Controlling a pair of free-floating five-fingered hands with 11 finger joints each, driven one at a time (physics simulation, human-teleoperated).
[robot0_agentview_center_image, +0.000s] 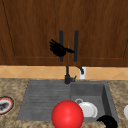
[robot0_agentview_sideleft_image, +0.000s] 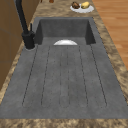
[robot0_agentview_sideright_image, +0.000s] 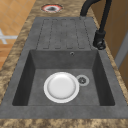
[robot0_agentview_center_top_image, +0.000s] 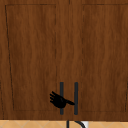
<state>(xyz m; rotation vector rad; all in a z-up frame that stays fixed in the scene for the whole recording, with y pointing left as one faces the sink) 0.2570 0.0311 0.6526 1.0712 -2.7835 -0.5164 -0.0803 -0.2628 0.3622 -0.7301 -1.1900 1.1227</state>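
Hovering at the wall cabinet's (robot0_agentview_center_image: 37, 30) lower middle, the left hand (robot0_agentview_center_image: 58, 49) lies over the left door handle (robot0_agentview_center_image: 61, 37), fingers spread and straight, thumb reaching toward the right door handle (robot0_agentview_center_image: 76, 40); whether it touches the handle cannot be told. The upper view places the same hand (robot0_agentview_center_top_image: 59, 101) low on the doors, with bare wood above it and to both sides.

Right hand (robot0_agentview_center_image: 108, 121): one, at the sink's (robot0_agentview_center_image: 45, 100) front right corner, low over the rim; whether its fingers are open or curled cannot be told.

Counted items:
- Cabinet handles: two, upright, parallel, near each other at the door seam.
- Faucet (robot0_agentview_center_image: 67, 76): one, black, at the sink's back edge, between drainboard and basin.
- White plate (robot0_agentview_sideright_image: 61, 87): one, flat on the basin floor, just beside the drain (robot0_agentview_sideright_image: 82, 80).
- Red ball (robot0_agentview_center_image: 67, 115): one, at the sink's front edge, left of the plate.
- Patterned plate (robot0_agentview_center_image: 5, 105): one, on the worktop (robot0_agentview_center_image: 15, 86) at its left edge.
- Fruit plate (robot0_agentview_sideleft_image: 82, 7): one, on the worktop beyond the basin's far end.

Views compared: the front view shows the ball and both hands. The right side view shows the plate whole and the drain; the left side view shows just the plate's upper rim past the drainboard (robot0_agentview_sideleft_image: 65, 75), whose ribbed surface lies bare. The fruit shows in the left side view.
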